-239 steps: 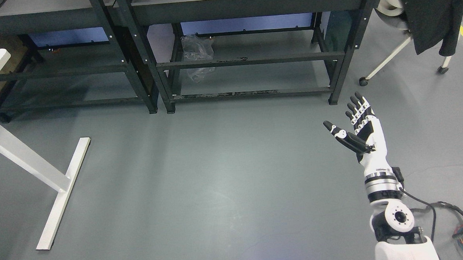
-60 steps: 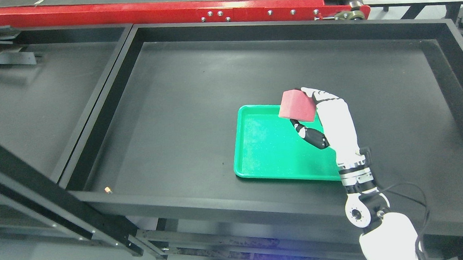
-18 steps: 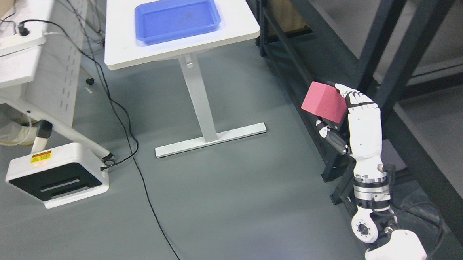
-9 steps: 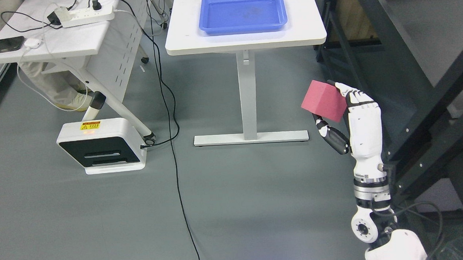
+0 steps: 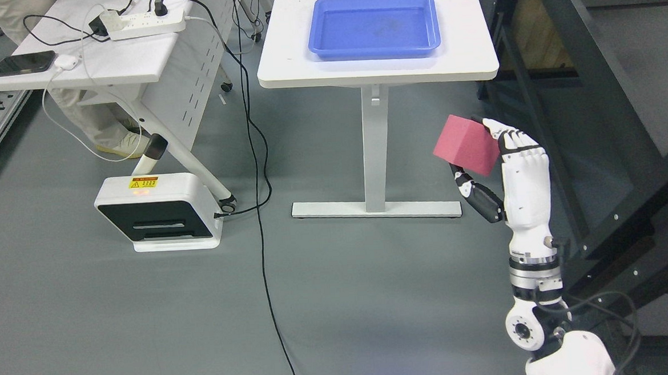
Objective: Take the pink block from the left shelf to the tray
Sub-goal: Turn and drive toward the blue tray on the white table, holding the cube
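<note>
A pink block (image 5: 466,144) is held up in the air by my right hand (image 5: 484,159), whose fingers are curled around it, thumb below and fingers behind. The arm rises from the lower right corner. The hand and block hang above the grey floor, right of a white table's leg. A blue tray (image 5: 375,25) lies empty on that white table (image 5: 287,58), well above and left of the block. My left arm does not show.
Black shelf frames (image 5: 598,99) stand close on the right of my arm. A second white desk (image 5: 76,64) at the upper left carries a power strip and a phone. A white box unit (image 5: 161,212) and black cables (image 5: 261,214) lie on the floor. A person's legs show under the left desk.
The camera has swung: the table and tray have shifted right and down in the picture. My right hand still holds the pink block at the same spot in view.
</note>
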